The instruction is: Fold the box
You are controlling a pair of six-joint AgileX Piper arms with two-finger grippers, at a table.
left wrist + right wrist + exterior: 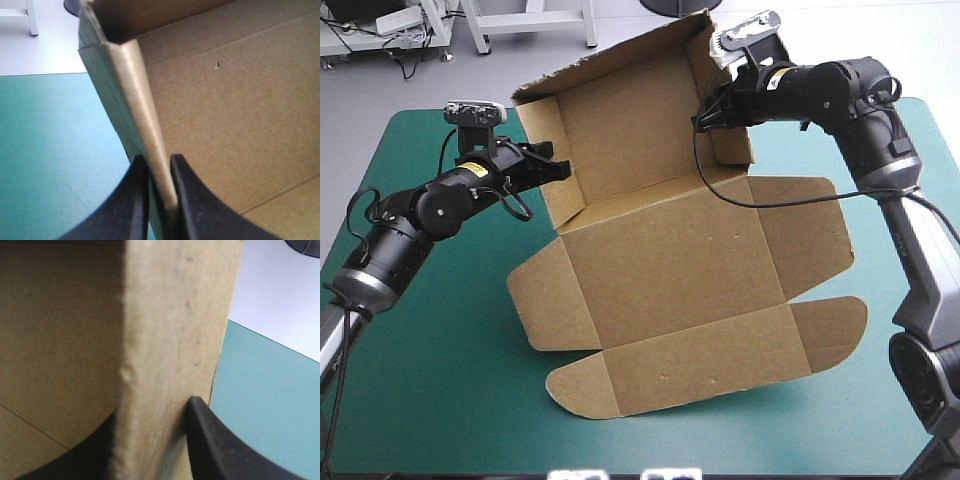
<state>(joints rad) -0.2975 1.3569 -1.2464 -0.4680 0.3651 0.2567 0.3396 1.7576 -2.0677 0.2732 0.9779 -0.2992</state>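
Bright even light, faint soft shadows around the box [680,280]

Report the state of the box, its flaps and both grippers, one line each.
box, partly folded: far section raised with side walls up, near panels flat.
near flaps, unfolded, lying flat on the teal-green cover.
left gripper, shut on the box, pinching its left side wall.
right gripper, shut on the box, pinching its right side wall.
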